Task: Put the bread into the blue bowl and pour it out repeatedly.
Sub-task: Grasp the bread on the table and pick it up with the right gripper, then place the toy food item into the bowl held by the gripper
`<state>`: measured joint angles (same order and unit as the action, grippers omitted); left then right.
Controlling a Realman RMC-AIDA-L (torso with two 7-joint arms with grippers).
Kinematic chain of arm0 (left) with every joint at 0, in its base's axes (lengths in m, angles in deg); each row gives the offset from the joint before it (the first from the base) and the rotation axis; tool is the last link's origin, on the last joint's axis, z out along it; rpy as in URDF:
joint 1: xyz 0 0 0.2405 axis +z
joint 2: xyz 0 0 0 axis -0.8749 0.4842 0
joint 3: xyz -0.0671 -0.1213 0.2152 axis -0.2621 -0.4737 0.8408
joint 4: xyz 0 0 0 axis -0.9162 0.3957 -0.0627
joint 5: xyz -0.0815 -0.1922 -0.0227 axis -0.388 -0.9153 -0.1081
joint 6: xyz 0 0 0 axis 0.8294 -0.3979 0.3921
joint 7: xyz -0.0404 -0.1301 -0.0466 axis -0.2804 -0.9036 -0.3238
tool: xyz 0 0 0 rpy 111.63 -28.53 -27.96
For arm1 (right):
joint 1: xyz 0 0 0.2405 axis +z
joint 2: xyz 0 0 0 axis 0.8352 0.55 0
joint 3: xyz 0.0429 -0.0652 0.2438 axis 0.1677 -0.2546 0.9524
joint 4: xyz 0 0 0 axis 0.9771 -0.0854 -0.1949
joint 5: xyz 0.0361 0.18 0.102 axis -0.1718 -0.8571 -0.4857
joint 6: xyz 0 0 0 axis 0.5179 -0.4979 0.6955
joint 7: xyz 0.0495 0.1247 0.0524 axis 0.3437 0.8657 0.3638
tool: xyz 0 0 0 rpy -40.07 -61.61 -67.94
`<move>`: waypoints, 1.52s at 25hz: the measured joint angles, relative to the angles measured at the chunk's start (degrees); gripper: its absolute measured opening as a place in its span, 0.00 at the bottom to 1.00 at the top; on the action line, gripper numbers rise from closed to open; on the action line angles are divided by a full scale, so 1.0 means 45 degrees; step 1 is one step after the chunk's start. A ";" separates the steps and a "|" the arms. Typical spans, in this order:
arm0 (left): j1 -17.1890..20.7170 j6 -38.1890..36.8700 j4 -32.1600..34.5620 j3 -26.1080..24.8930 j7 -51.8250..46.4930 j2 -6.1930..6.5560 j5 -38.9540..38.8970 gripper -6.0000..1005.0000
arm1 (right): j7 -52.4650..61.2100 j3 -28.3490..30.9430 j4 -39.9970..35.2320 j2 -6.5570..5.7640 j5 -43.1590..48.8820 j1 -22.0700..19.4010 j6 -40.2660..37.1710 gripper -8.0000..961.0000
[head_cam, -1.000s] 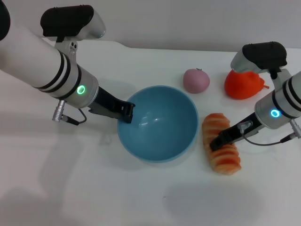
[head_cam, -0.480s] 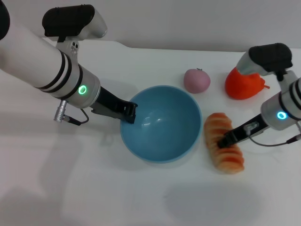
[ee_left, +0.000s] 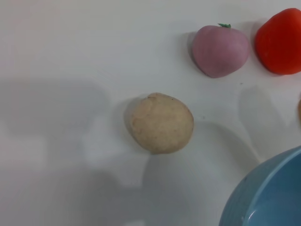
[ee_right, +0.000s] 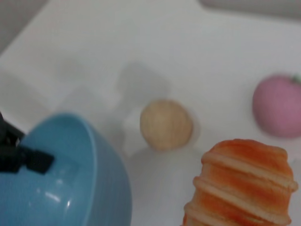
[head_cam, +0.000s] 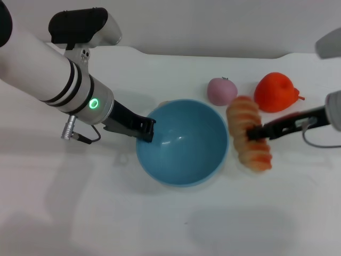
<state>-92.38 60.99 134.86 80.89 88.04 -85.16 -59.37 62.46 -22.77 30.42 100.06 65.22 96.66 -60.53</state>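
Lifted bread, apparently clamped by right end effector.

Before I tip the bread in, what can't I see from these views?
- Beige ball: hidden in head view behind the blue bowl.
- Bread underside: faces away everywhere.
- Right pincer: absent from its wrist view.
- Left pincer on the rim: inner finger hidden.

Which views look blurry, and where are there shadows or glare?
Right wrist view: soft throughout, bread and bowl blurred. Left wrist view: sharp, grey shadows on the table. Head view: glare spots inside the bowl, a faint shadow below it.
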 joint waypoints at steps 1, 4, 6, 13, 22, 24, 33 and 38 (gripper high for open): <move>-0.0006 0.0016 -0.0004 0.0012 0.0000 0.0000 -0.0004 0.02 | -0.0009 0.0003 -0.0450 0.0012 -0.0081 -0.0187 -0.0094 0.16; -0.0030 0.0067 -0.0023 0.0030 -0.0005 -0.0001 -0.0009 0.02 | -0.0027 0.0003 -0.1808 0.0086 -0.0201 -0.0575 -0.0412 0.15; -0.0035 0.0073 -0.0114 0.0033 -0.0023 -0.0003 -0.0012 0.02 | -0.0092 0.0002 -0.2510 0.0118 -0.0283 -0.0644 -0.0604 0.14; -0.0274 0.0031 -0.0978 0.0104 -0.0041 -0.0050 -0.0013 0.02 | -0.1528 -0.0240 -0.4301 0.0148 -0.2611 -0.0483 -0.0769 0.12; -0.0724 -0.0378 -0.1381 0.0714 -0.0116 -0.0103 -0.0312 0.02 | -0.3059 -0.2642 -0.3980 0.0170 -0.3904 -0.0012 -0.0396 0.11; -0.0729 -0.0603 -0.1391 0.0776 -0.0110 -0.0090 -0.0561 0.02 | -0.3249 -0.2988 -0.3925 0.0190 -0.3551 -0.0083 -0.0270 0.11; -0.0739 -0.0800 -0.1398 0.0735 -0.0105 -0.0059 -0.0696 0.02 | -0.3315 -0.3179 -0.3305 0.0172 -0.3419 -0.0363 -0.0286 0.13; -0.0753 -0.0910 -0.1399 0.0710 -0.0107 -0.0059 -0.0697 0.02 | -0.3319 -0.3354 -0.3405 0.0166 -0.3275 -0.0391 -0.0340 0.17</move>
<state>-95.77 56.90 128.56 84.09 87.56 -85.43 -62.51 47.52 -37.86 15.10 100.81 50.48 94.91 -62.06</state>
